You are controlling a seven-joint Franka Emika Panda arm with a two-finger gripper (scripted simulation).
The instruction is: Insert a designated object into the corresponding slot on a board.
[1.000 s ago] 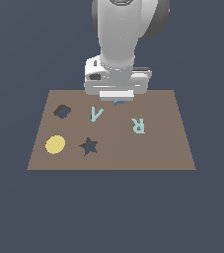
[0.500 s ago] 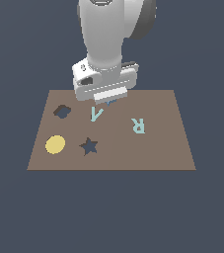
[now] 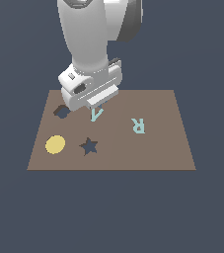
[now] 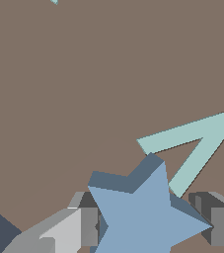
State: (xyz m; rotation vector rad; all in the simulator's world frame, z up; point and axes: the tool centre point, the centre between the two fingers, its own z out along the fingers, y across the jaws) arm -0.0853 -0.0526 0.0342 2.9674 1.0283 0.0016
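Swinging from beside the R toward the V (image 3: 97, 114), my end effector (image 4: 150, 227) grips the star piece (image 4: 143, 212); align its points above the star slot (image 3: 89, 146) before lowering.

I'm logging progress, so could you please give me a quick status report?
Gripper shut on star piece. Hovering over letter V, short of star slot. Nothing in the way on the board.

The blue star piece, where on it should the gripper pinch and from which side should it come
Pinch the star piece across its body, one finger on each opposite side, coming from straight above. It is a flat, thick slab with vertical side walls, which suit flat pads. The wrist view shows the gripper holding it this way above the board, near the letter V.
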